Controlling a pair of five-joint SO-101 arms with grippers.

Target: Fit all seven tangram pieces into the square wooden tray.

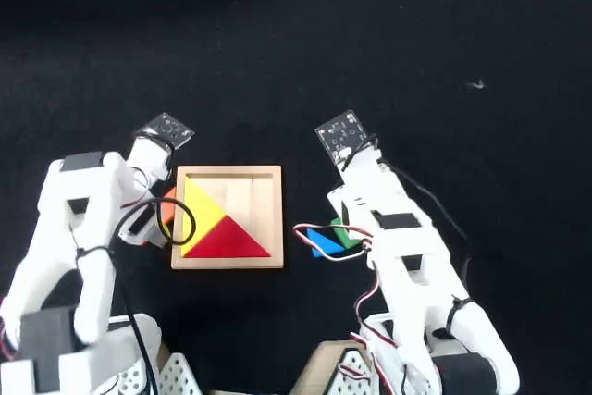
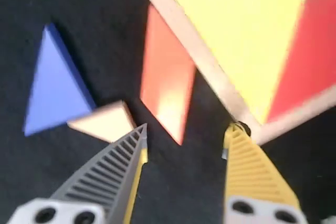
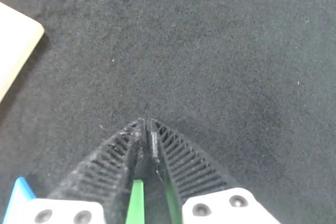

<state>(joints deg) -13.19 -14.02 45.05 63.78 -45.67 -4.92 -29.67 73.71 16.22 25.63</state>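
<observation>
Left wrist view is giving us the left gripper [image 2: 188, 128] with its ribbed jaws standing released, one grey, one yellow. A glossy orange parallelogram [image 2: 165, 85] is lying flat on the black felt-like cloth [image 2: 94, 3], its sharp corner pointing into the gap between the jaws. Just off the grey jaw's tip a small pale triangle [image 2: 104, 121] is lying beside a matt blue triangle [image 2: 52, 85] farther out. Beyond the yellow jaw's tip the wooden tray [image 2: 210, 72] is holding a smooth yellow triangle [image 2: 236, 30] and a red triangle [image 2: 312, 56], edge to edge. We are finding the right gripper [image 3: 147, 124] clenched, ribbed tips meeting over the cloth, with a green piece [image 3: 135, 203] showing behind the tips and a bright blue piece [image 3: 18, 192] outside one jaw.
</observation>
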